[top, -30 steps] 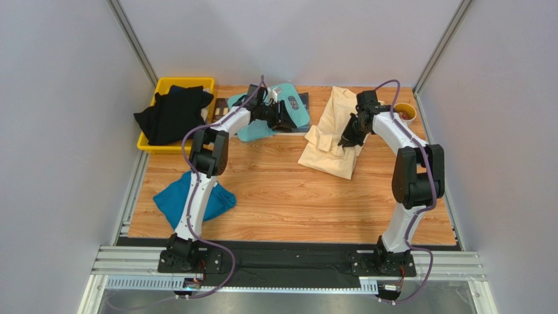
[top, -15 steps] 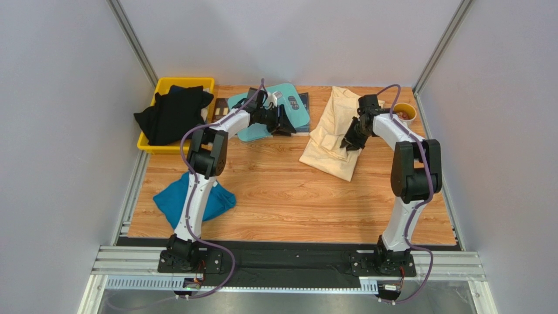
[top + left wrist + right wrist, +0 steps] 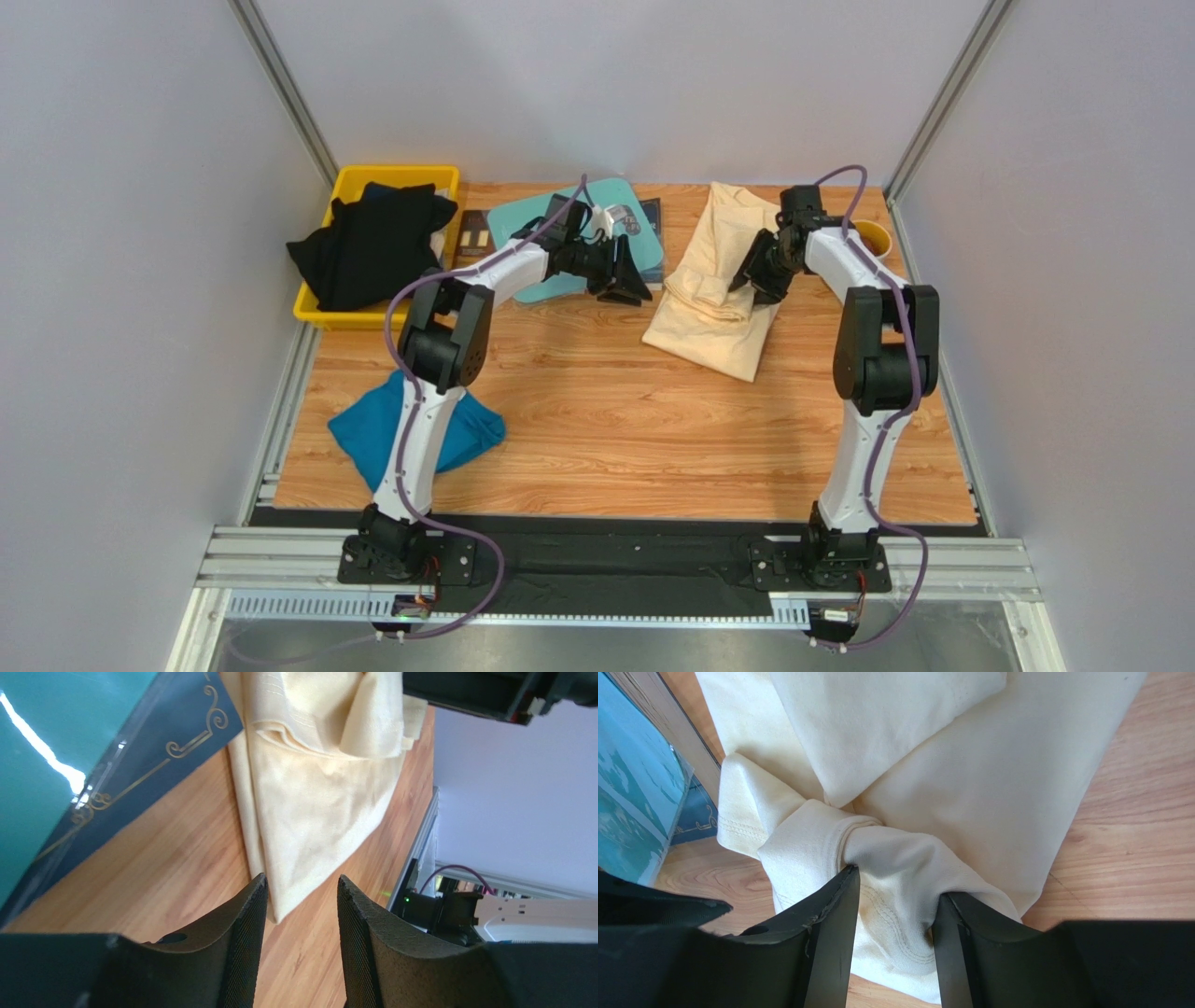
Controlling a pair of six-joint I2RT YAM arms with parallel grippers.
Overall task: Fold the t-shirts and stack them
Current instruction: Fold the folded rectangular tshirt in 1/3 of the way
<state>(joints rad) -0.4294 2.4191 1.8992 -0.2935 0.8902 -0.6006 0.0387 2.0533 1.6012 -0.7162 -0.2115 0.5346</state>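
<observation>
**Inspector A:** Left end effector?

**Inspector B:** Spread, holding nothing. It hangs over the counter, just beside the board and near the cream shirt.

**Inspector A:** Right end effector?

**Inspector B:** Spread as well. A fold of the cream shirt lies between its fingers.

**Inspector A:** Shirt locations?

**Inspector B:** Cream shirt crumpled, far right of the counter. Teal shirt bunched, near left. Black shirts draped over the bin, far left.

left gripper with two dark fingers parted at the bottom edge, nothing held; pale cream t-shirt crumpled on the wooden table beyond, just beside a teal board with gold scrollwork
</observation>
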